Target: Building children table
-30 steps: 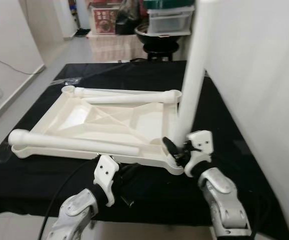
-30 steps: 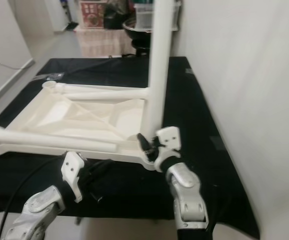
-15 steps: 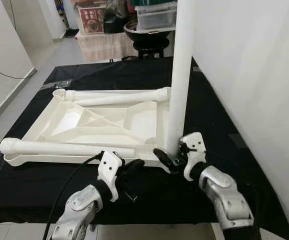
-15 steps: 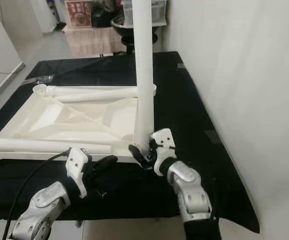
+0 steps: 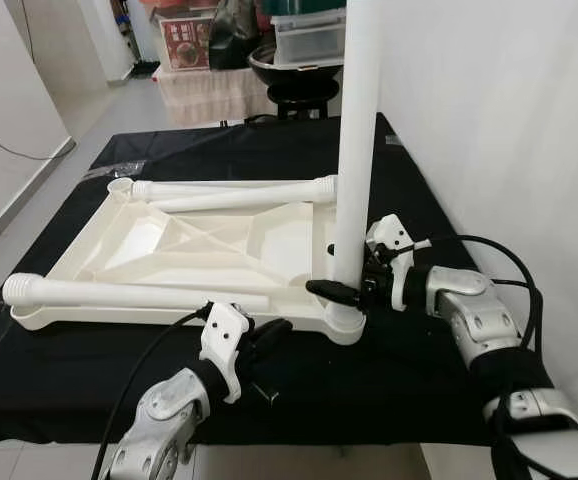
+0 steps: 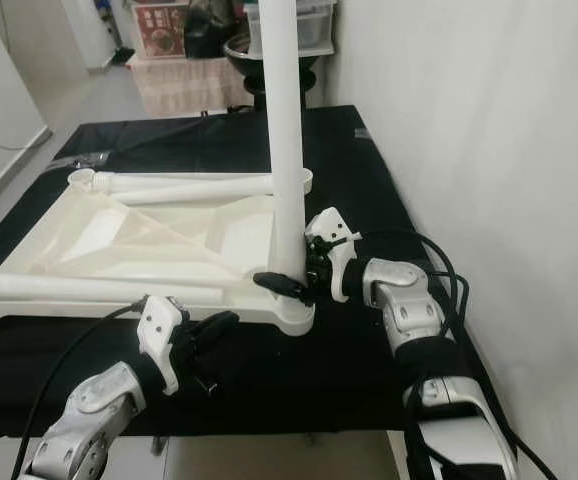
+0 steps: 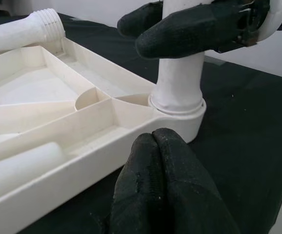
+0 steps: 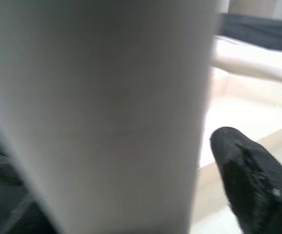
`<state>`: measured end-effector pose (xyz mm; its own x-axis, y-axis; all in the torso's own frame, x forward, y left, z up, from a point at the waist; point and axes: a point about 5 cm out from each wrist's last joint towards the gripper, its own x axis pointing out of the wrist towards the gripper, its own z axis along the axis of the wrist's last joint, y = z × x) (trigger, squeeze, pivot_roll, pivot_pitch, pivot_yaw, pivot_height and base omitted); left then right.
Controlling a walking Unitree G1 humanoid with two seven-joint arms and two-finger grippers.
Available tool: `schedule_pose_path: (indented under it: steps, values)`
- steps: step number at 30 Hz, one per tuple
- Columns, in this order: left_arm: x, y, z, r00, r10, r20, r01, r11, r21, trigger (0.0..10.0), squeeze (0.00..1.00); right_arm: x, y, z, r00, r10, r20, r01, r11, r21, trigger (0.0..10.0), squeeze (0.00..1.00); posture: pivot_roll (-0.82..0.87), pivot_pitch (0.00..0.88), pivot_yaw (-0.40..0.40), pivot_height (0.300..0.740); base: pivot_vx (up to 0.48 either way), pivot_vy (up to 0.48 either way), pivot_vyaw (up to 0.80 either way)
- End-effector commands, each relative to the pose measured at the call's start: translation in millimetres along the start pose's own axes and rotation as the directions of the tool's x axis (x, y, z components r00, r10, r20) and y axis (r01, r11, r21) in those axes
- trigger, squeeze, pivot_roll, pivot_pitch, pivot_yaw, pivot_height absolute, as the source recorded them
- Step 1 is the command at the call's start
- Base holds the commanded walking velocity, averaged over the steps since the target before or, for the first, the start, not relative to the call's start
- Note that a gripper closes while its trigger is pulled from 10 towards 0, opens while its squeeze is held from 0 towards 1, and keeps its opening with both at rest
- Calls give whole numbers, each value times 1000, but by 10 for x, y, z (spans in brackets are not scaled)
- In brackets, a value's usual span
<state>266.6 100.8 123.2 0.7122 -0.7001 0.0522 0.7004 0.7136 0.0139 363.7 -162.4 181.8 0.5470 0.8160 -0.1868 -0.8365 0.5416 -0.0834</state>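
An upturned white table top (image 5: 164, 240) lies on the black-covered table (image 5: 419, 380). One white leg (image 5: 357, 150) stands upright in the socket (image 5: 344, 322) at its near right corner. My right gripper (image 5: 354, 285) comes in from the right and is open around this leg just above the socket; in the right wrist view the leg (image 8: 102, 112) sits between its fingers (image 8: 251, 178). Three more legs lie on the top, one along the near rim (image 5: 139, 295) and two along the far rim (image 5: 234, 190). My left gripper (image 5: 274, 332) is shut and empty, close to the near rim, its fingers (image 7: 165, 185) pressed together.
A white wall (image 5: 509, 130) runs close along the table's right side. Cables loop behind my right arm (image 5: 514, 270) and trail from my left arm (image 5: 139, 380). Beyond the far edge stand a dark stool (image 5: 304, 90) and storage boxes (image 5: 309, 35). Open floor lies to the left.
My right arm has swung from in front of the upright leg round to its right side, its open fingers around the leg near the base. The left gripper edged towards the near rim. The camera shifted.
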Motion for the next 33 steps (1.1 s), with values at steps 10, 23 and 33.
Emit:
schedule_pose_path:
  steps: [10,23,33]
  values:
    - [-27,-26,-27,1000,6,-1,-6,1000,-11,10000,0,-109,4,6,998,-34,60,35,999,-16,0,0,-118,85,22,740,0,0,0]
    - [-44,-5,-21,1000,12,6,-11,1000,-19,10000,0,214,787,-304,902,-416,112,425,903,-67,0,0,-142,91,14,740,0,0,0]
    - [-22,1,-41,1000,21,8,-21,1000,-22,10000,0,202,711,-408,894,-440,90,431,897,102,10000,0,-138,71,10,740,0,0,0]
